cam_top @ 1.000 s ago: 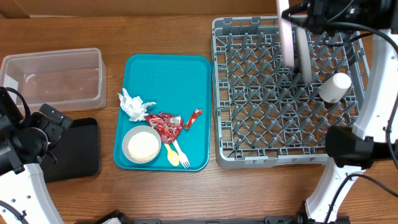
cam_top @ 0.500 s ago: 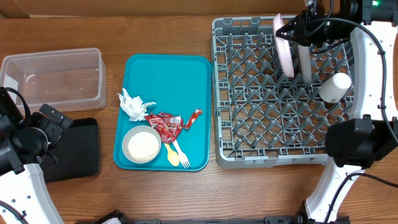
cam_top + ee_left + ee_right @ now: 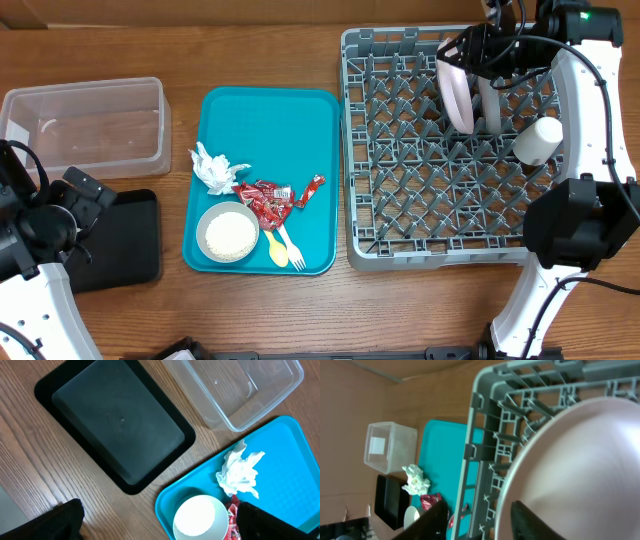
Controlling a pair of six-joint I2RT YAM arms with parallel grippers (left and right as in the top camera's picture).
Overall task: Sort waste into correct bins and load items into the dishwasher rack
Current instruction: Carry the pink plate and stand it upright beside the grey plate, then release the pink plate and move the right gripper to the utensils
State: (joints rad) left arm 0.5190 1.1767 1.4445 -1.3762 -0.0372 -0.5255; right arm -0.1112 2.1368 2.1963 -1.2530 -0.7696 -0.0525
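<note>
Plate (image 3: 457,95) sits lower than a second ago, on edge among the back pegs of the rack (image 3: 440,258), just beside a grey plate (image 3: 489,105); edge-on lets the pegs hold it. My right tool (image 3: 478,45) is letting go of its rim. Cup (image 3: 538,141) lies in the rack. Teal tray (image 3: 290,130) holds napkin (image 3: 213,168), wrappers (image 3: 265,197), bowl (image 3: 229,233) of rice, cutlery (image 3: 290,250). Tub (image 3: 85,95) and black tray (image 3: 130,240) hold nothing. My left tool (image 3: 80,200) is spread wide and holds nothing.

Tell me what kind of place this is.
Probably a mock cafeteria dish-return station on a wooden table: a grey dishwasher rack, a littered teal tray, and a clear tub beside a black tray.
</note>
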